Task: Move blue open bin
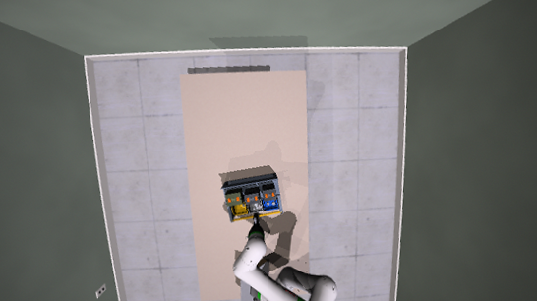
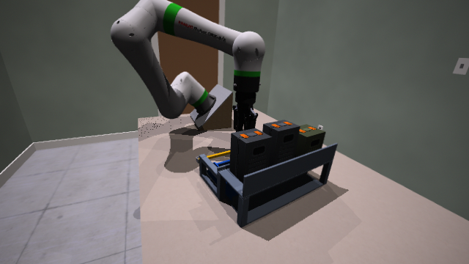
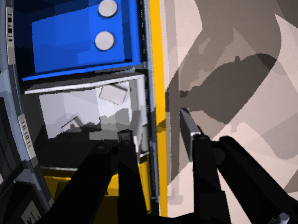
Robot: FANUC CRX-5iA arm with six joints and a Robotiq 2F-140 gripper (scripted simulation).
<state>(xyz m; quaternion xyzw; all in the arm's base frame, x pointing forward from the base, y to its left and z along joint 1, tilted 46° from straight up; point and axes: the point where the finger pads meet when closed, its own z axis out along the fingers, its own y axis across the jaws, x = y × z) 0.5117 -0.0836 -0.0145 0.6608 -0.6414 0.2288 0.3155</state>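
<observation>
The blue bin (image 1: pixel 270 204) (image 3: pixel 73 36) sits in the right end of the grey shelf (image 1: pixel 251 175) (image 2: pixel 289 169), open front toward the arm, with two white round parts (image 3: pixel 105 24) in it. From behind, it is the nearest dark box (image 2: pixel 253 152). A grey bin (image 1: pixel 255 206) (image 3: pixel 87 106) stands in the middle and a yellow one (image 1: pixel 239 209) (image 3: pixel 113 196) at the other end. My gripper (image 1: pixel 254 225) (image 2: pixel 245 122) (image 3: pixel 160 120) hangs in front of the grey bin. Its fingers are partly apart, astride the shelf's yellow front rail (image 3: pixel 153 63), and hold nothing.
The shelf stands on the beige table top (image 1: pixel 242 118) (image 2: pixel 366 227). A grey wedge block (image 2: pixel 216 106) sits at the arm's base behind the shelf. A dark strip (image 1: pixel 229 69) lies at the table's far end. The table's edge drops to the tiled floor (image 2: pixel 66 198).
</observation>
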